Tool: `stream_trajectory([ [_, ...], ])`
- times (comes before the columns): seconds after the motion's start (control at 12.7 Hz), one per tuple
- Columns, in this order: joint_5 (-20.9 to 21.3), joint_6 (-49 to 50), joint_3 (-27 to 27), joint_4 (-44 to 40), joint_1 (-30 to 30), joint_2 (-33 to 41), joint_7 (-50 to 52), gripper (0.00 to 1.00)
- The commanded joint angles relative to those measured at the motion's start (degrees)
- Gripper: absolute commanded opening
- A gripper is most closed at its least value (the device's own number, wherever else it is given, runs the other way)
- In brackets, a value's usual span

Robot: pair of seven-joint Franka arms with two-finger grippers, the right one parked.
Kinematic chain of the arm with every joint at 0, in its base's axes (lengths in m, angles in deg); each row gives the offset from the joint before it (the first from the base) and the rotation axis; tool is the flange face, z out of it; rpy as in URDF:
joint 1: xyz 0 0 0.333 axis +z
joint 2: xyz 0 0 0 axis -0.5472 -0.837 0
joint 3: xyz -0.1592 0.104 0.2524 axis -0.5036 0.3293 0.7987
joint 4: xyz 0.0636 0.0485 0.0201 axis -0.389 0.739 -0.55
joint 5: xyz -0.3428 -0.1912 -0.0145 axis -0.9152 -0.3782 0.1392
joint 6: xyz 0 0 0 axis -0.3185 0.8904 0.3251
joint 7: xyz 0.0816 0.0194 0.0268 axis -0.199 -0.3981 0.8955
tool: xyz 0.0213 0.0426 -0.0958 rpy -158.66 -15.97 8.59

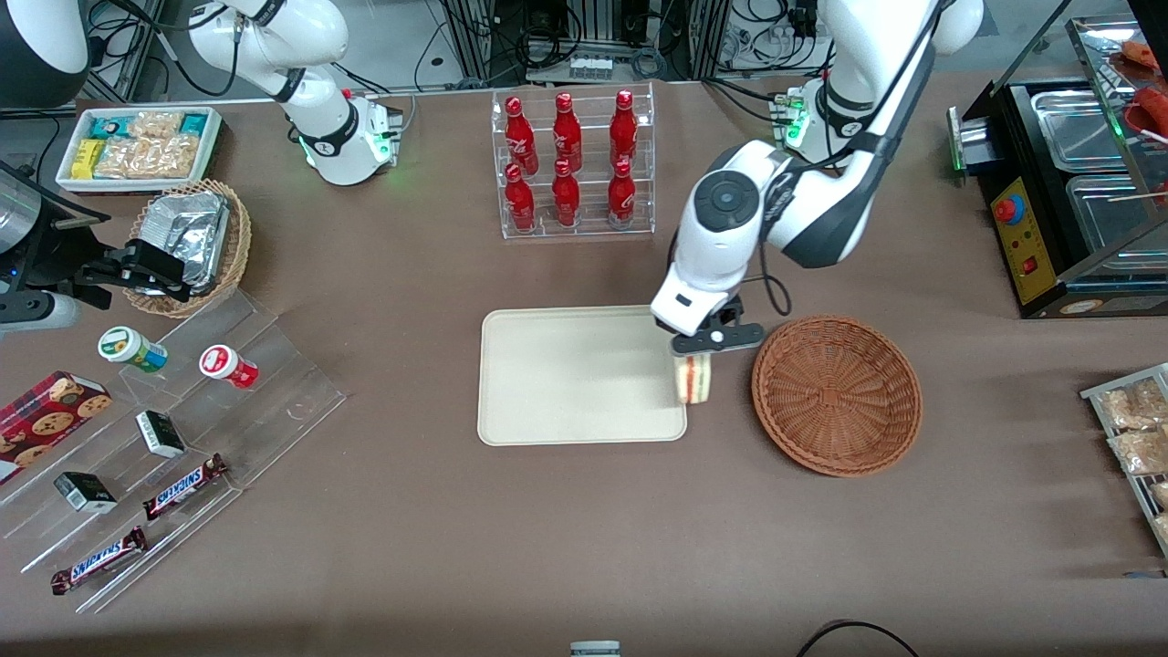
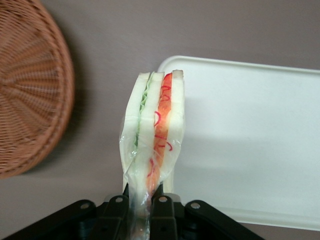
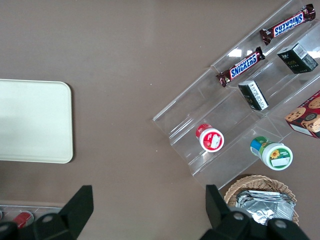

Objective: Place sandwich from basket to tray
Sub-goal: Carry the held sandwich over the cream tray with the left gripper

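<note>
The gripper (image 1: pixel 695 354) pinches the wrapped sandwich (image 1: pixel 693 379) above the tray (image 1: pixel 575 374) rim, basket (image 1: pixel 837 394) at 3 o'clock. Released here, it probably tips off the edge.

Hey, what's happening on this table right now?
The left arm's gripper is shut on a wrapped sandwich, holding it by one end in the air. The sandwich hangs over the edge of the cream tray, at the side nearest the round woven basket, which now has nothing in it. So the sandwich is out of the basket and just arriving at the tray, but not yet set down on it.
</note>
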Motion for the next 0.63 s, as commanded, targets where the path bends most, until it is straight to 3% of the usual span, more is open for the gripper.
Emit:
stream_trajectory([
  [0.0, 1.3, -2.5, -1.8, -2.3, -1.5, -3.6, 2.7, 0.0],
  [0.31, 5.4, -2.9, -4.5, -4.3, -1.7, -7.5, 2.2, 0.0],
  [0.55, 6.0, -2.9, -4.9, -7.7, -2.5, -11.2, 2.8, 0.0],
])
